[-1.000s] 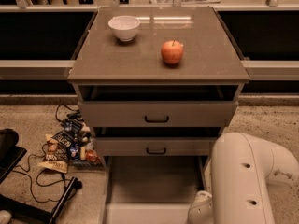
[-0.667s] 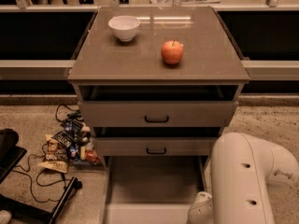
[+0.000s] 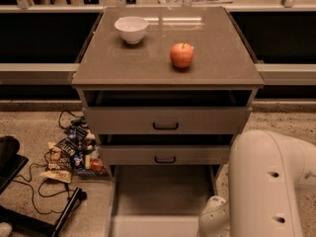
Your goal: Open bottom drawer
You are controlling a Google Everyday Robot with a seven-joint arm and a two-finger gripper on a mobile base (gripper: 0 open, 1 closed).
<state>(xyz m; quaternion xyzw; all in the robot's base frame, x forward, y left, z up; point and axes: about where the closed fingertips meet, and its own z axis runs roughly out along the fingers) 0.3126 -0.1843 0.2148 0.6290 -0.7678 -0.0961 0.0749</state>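
The grey cabinet (image 3: pixel 168 73) has three drawers. The bottom drawer (image 3: pixel 163 194) stands pulled far out toward the camera, and its plain grey inside shows with nothing in it. Its front and handle are cut off by the lower edge of the view. The middle drawer (image 3: pixel 165 155) and the top drawer (image 3: pixel 165 120), each with a black bar handle, sit above it, both slightly out. My white arm (image 3: pixel 269 181) fills the lower right, with a joint (image 3: pixel 215 217) beside the drawer's right side. The gripper is out of view below the frame.
A white bowl (image 3: pixel 131 29) and a red apple (image 3: pixel 182 55) sit on the cabinet top. Snack packets (image 3: pixel 71 154) and black cables (image 3: pixel 37 189) lie on the floor at the left, by a black stand (image 3: pixel 19 216). Dark shelving runs behind.
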